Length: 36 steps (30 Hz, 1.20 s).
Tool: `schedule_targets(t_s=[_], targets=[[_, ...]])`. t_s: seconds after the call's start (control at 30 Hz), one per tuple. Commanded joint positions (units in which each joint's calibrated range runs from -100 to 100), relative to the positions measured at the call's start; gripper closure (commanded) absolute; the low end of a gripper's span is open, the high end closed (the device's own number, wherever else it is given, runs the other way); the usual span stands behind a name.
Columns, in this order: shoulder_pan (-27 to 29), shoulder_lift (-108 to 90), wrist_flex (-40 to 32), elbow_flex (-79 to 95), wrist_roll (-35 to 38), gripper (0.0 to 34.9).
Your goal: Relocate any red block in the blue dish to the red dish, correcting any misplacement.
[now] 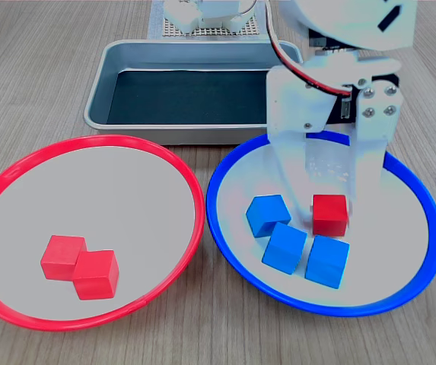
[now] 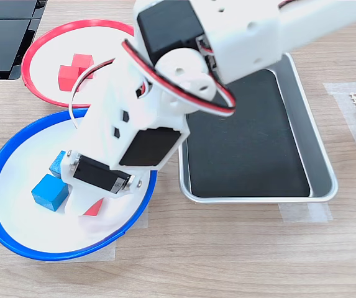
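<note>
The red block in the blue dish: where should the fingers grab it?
Probably from straight above, pinching the red block on its two side faces, at the first exterior view's left and right. It sits flat in the blue dish, and blue blocks crowd its front. The gripper already hangs over it.

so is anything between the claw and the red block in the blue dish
Nothing visible. The claw is right over the red block in the blue dish; the blue cubes sit beside it on the first exterior view's left.
</note>
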Motion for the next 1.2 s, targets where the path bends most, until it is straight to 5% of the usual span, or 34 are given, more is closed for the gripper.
schedule_targets(t_s=[0.0, 0.2, 0.47, 0.87, 1.17], targets=[[-0.6, -8.1, 1.4, 1.1, -0.2, 34.6], [0.5, -17.2, 4.1, 4.0, 0.0, 34.6], [9.1, -21.4, 5.2, 4.0, 2.9, 34.6], [24.2, -19.0, 0.5, 8.4, 8.1, 34.6], [28.3, -10.8, -3.6, 6.8, 9.0, 34.6]])
